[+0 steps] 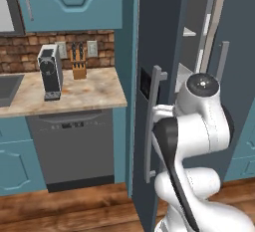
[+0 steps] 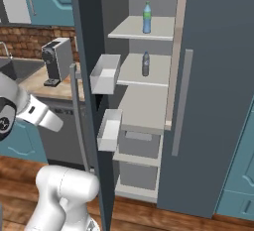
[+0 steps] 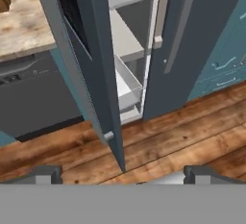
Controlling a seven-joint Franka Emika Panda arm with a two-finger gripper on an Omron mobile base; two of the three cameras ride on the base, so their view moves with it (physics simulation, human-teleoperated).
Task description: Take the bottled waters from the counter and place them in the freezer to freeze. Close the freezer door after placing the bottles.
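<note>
Both bottled waters [image 2: 147,18] sit on freezer [image 2: 149,111] shelves already, upper & middle, so imo only closing's left. End effector [image 3: 122,174] is wide open w/ nothing in it; next it needs to push the freezer door [image 1: 157,101] shut.

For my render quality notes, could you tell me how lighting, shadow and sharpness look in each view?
Left base view: flat even light, no glare on the counter. Right base view: the bottled waters sharp on softly shaded shelves. Hand view: coarse and slightly blurry, freezer door edge dark.
</note>
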